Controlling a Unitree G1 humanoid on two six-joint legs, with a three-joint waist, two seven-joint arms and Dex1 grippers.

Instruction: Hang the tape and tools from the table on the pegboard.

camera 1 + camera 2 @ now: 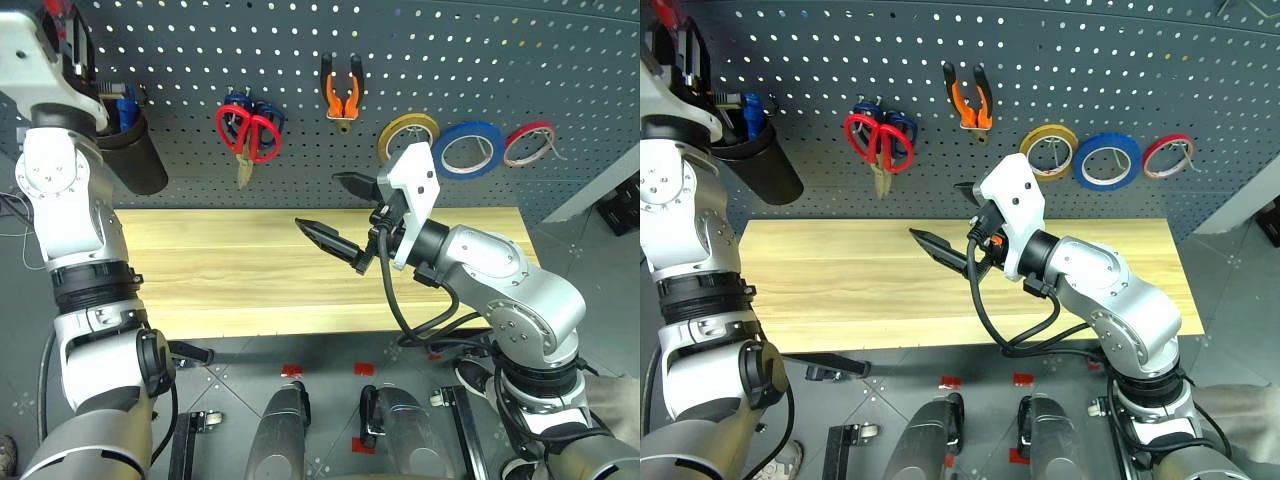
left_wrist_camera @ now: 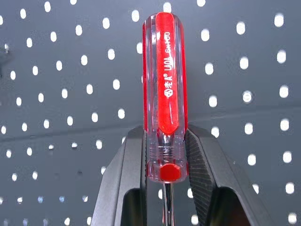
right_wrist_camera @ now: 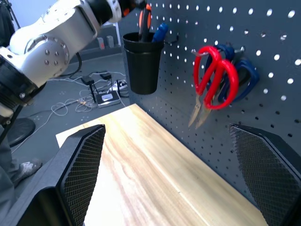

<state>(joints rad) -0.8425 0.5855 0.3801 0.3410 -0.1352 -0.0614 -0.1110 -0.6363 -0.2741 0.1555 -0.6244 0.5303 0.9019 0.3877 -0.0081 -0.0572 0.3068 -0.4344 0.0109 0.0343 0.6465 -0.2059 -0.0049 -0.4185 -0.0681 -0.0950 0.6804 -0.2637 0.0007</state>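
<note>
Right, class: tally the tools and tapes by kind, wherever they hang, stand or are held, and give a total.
Tape rolls: 3 (yellow, blue, red)
Scissors: 2 (red, blue)
Pliers: 1
Screwdrivers: 1 counted, red-handled, in the left gripper
Handles in the black cup: kind unclear, not counted
Total: 7

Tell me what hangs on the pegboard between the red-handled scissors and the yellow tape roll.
The orange-and-black pliers hang between the red-handled scissors and yellow roll, seen in the left eye view.
</note>
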